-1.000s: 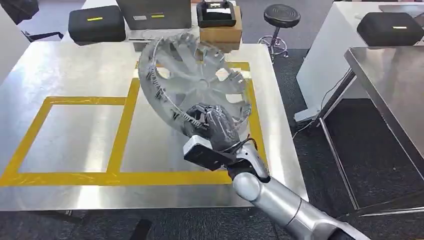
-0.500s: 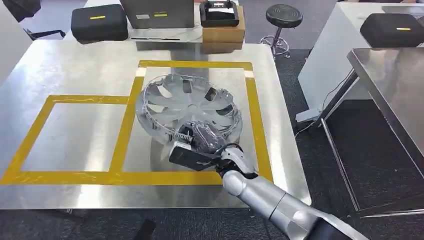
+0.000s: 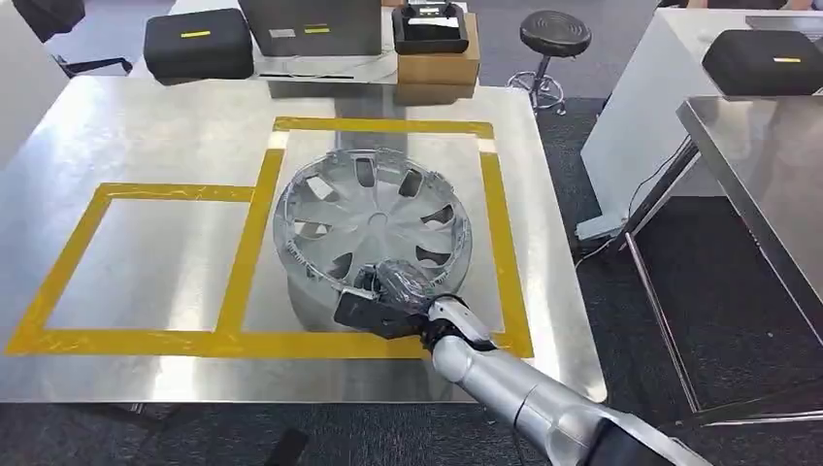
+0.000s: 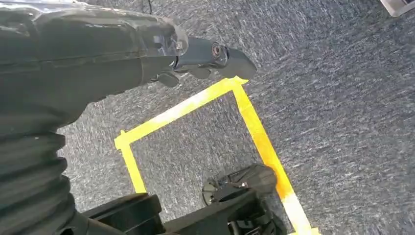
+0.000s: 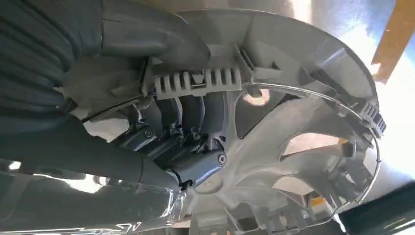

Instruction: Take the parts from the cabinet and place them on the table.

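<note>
Head view is showing the wheel cover [image 3: 372, 222] lying nearly flat inside the yellow tape square [image 3: 383, 125] on the steel table [image 3: 126, 126], where a second ago it was tilting steeply up above it; my right hand [image 3: 396, 284] is gripping its near rim, thumb over the ribbed edge and fingers [image 5: 188, 120] curled inside; my left hand [image 4: 147, 54] is hanging over carpet, fingers extended, holding nothing.

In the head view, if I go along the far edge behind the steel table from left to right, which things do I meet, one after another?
Black case with a yellow label → grey box → cardboard box with a black device on top → round black stool.
</note>
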`<action>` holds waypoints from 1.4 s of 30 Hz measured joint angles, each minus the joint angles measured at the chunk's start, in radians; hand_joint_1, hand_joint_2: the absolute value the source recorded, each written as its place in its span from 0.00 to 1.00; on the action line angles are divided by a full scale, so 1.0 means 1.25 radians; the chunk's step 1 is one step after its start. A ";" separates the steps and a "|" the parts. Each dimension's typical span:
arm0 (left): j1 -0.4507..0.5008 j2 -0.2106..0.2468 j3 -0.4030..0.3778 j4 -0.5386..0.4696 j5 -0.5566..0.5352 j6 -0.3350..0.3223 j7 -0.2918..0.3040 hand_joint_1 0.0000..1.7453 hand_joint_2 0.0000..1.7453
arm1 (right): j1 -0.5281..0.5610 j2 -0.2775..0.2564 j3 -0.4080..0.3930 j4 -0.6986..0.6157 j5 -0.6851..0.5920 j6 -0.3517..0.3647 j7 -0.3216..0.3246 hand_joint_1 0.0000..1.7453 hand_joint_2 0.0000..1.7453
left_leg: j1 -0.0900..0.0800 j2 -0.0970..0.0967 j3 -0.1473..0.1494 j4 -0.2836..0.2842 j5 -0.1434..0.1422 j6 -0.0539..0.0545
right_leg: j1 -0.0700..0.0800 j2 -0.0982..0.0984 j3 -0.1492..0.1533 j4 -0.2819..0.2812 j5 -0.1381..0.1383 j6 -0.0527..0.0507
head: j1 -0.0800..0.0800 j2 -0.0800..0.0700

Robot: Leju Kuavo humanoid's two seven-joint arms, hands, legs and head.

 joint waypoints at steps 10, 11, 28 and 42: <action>-0.001 -0.010 -0.004 0.000 0.000 -0.061 0.006 0.00 1.00 | -0.036 0.015 0.083 0.115 0.232 0.000 0.083 1.00 1.00 | 0.000 -0.002 0.010 0.000 -0.001 0.001 | 0.000 -0.001 0.010 -0.002 -0.001 -0.001 | 0.001 0.000; -0.001 -0.012 -0.005 0.000 0.000 -0.066 0.004 0.00 1.00 | -0.041 0.018 0.087 0.123 0.232 -0.003 0.083 0.00 1.00 | 0.000 -0.002 0.010 0.000 -0.001 0.001 | 0.000 -0.002 0.010 -0.002 -0.001 0.000 | 0.002 0.000; 0.000 -0.013 -0.008 0.000 -0.007 -0.037 -0.021 0.00 1.00 | -0.071 0.030 0.097 0.169 0.191 -0.036 0.057 0.00 1.00 | 0.000 -0.005 0.011 0.000 0.001 0.001 | 0.000 -0.002 0.011 -0.002 0.000 0.000 | 0.000 0.000; 0.006 -0.012 -0.008 0.000 0.015 -0.037 -0.043 0.00 1.00 | -0.047 0.014 0.054 0.109 0.094 -0.106 0.009 0.00 1.00 | 0.000 -0.003 0.010 0.000 0.001 0.001 | 0.000 -0.003 0.012 -0.002 0.000 0.000 | 0.001 0.000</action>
